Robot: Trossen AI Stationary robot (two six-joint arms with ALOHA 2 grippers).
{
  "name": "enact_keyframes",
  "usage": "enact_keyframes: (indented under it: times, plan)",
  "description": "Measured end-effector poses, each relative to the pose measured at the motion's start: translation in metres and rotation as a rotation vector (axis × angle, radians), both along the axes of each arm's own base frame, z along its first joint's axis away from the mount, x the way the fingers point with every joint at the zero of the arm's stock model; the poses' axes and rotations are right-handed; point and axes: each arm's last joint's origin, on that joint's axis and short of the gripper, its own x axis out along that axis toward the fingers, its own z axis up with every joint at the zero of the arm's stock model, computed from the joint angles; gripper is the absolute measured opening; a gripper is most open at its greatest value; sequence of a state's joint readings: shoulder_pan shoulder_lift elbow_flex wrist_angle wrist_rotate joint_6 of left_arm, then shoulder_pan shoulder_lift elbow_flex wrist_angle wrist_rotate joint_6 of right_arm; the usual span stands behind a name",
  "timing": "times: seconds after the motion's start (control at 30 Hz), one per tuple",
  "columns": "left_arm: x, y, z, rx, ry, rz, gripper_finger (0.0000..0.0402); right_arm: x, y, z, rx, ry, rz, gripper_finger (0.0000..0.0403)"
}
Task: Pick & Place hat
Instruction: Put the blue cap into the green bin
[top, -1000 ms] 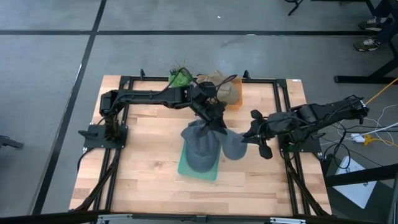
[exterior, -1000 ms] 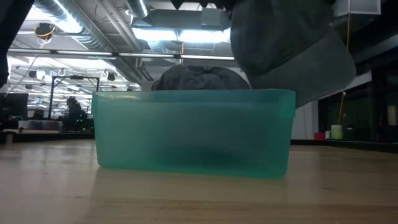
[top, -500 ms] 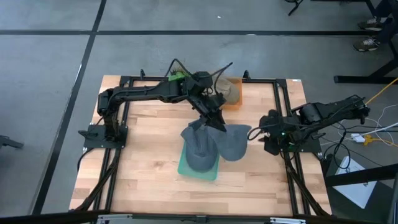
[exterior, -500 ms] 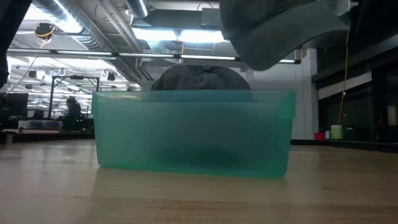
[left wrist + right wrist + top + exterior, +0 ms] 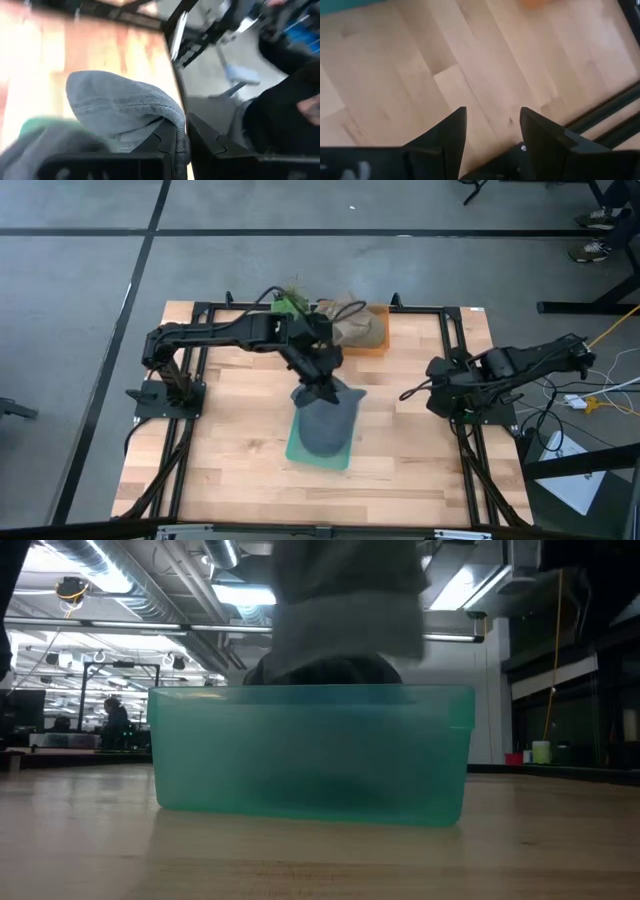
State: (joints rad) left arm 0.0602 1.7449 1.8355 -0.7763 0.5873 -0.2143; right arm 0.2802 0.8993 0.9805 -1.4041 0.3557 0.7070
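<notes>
While my left gripper (image 5: 322,387) hangs above the far edge of the teal bin (image 5: 296,450), its fingers are clamped tight on a fold of the grey hat (image 5: 326,420); the left wrist view shows the cloth pinched between them. That hat drapes down from the grip over the bin, partly above a darker hat (image 5: 322,671) lying inside it. My right gripper (image 5: 438,370) waits to the right of the bin, near the desk (image 5: 230,450) edge, fingers parted with nothing between them.

Assessment of the step in hand: placing. To do it well, I should centre the hanging cloth over the bin opening and lower until most of the fabric rests inside before letting go. The brim side appears to lean toward the bin's right wall, so a release here risks the hat spilling over that rim.
</notes>
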Motion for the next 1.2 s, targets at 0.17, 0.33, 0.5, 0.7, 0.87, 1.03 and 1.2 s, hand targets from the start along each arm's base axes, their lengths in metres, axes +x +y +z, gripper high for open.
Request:
enact_keyframes:
  times: [0.17, 0.33, 0.5, 0.7, 0.87, 1.03, 1.2]
  plan:
    - [-0.006, -0.016, -0.007, 0.066, 0.080, -0.022, 0.0025, -0.002, -0.001, -0.016, 0.004, 0.035, -0.061, 0.0184]
    - [-0.004, -0.027, -0.021, 0.070, 0.129, -0.002, 0.0024, -0.002, 0.000, -0.028, 0.023, 0.053, -0.110, 0.0184]
    - [-0.005, -0.025, -0.022, 0.078, 0.165, 0.050, 0.0025, -0.002, 0.000, -0.033, 0.027, 0.058, -0.114, 0.0184]
    - [-0.005, -0.026, -0.023, 0.075, 0.168, 0.052, 0.0025, 0.000, 0.001, -0.033, 0.032, 0.039, -0.110, 0.0184]
    - [0.003, -0.026, -0.035, 0.089, 0.198, 0.048, 0.0025, 0.000, 0.001, -0.033, 0.032, 0.037, -0.110, 0.0184]
    - [0.009, -0.026, -0.052, 0.100, 0.201, 0.053, 0.0024, 0.001, 0.001, -0.033, 0.030, 0.033, -0.110, 0.0184]
    - [0.011, -0.027, -0.082, 0.068, 0.242, 0.056, 0.0024, 0.001, 0.000, -0.033, 0.020, 0.035, -0.098, 0.0184]
